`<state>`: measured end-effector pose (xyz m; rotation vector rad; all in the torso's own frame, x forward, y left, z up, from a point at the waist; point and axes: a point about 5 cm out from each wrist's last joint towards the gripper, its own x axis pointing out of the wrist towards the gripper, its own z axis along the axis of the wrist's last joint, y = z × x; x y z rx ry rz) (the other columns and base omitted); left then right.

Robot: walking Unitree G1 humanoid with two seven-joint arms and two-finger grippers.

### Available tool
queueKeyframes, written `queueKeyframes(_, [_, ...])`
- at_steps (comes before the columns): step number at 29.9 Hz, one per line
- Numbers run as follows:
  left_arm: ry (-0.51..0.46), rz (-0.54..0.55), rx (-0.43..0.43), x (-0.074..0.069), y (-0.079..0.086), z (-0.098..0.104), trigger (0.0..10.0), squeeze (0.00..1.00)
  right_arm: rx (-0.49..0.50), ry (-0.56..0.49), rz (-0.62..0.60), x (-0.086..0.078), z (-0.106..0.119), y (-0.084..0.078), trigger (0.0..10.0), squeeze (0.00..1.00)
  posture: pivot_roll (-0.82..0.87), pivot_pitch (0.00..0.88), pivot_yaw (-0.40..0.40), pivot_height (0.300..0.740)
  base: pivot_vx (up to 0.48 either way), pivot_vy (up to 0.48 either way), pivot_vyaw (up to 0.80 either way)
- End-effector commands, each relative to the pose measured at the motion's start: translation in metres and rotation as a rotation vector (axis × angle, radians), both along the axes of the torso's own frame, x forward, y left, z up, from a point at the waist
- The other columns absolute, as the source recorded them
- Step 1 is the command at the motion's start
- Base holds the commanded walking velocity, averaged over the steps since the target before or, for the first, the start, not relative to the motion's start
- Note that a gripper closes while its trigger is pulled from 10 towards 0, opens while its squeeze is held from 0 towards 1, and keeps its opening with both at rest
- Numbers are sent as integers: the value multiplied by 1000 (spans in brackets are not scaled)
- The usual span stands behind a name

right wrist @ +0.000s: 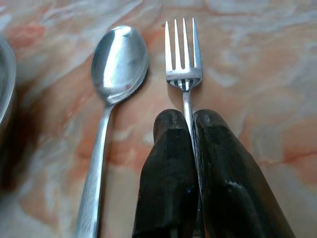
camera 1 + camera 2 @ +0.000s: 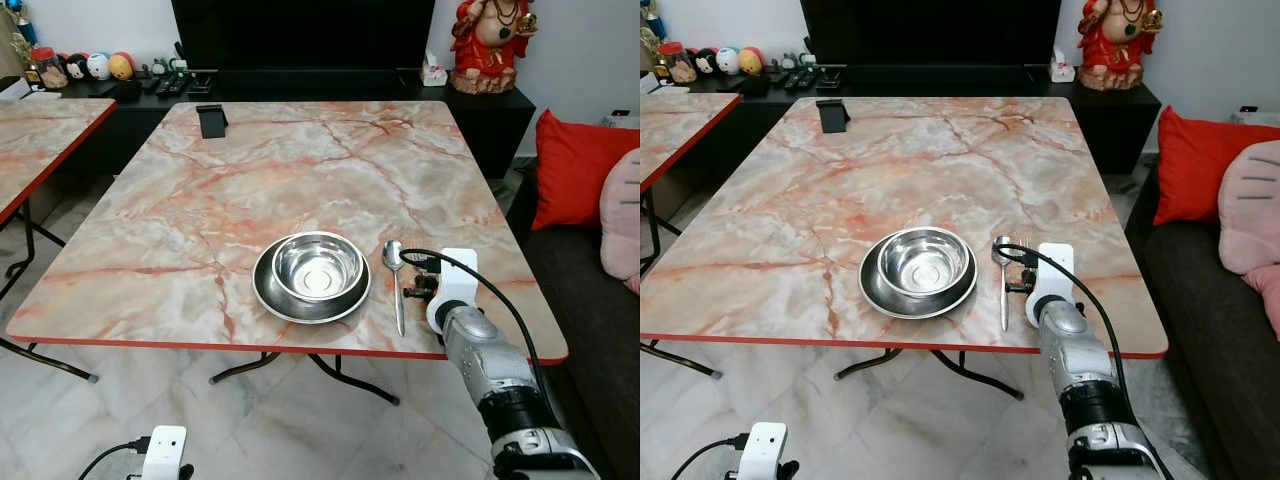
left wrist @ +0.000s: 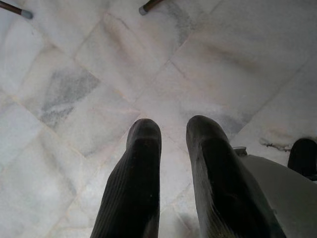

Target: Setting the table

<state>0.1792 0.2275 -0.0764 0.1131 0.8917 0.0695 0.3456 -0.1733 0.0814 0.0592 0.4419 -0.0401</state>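
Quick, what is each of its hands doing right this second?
Left end effector: open, holding nothing, hanging above the floor.
Right end effector: closed on the fork, beside the spoon.

In the right wrist view the fork (image 1: 183,59) shows only its tines and neck; its handle is covered by the two fingers (image 1: 171,168) of the right gripper (image 1: 190,116) pinched on it, and in the eye views the fork is almost wholly hidden behind that gripper's white mount. The spoon (image 1: 116,74) handle runs off the picture's edge, and only a sliver of the plate (image 1: 4,84) rim shows. A dark object (image 3: 303,156) beside the left gripper (image 3: 171,130) is cut off and cannot be identified.
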Motion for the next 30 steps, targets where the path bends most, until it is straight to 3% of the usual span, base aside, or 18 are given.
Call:
queueKeyframes(1, [8, -4, 2, 0, 2, 0, 10000, 0, 19, -24, -38, 5, 4, -1, 10000, 0, 30, 0, 29, 731, 0, 0, 0])
queueKeyframes(9, [7, -11, 4, 0, 2, 0, 10000, 0, 33, -57, -81, 10, 8, -4, 10000, 0, 33, 0, 28, 731, 0, 0, 0])
queueKeyframes(30, [8, -15, 9, 0, 2, 0, 10000, 0, 27, -36, -41, 11, -6, 5, 10000, 0, 42, 0, 31, 731, 0, 0, 0])
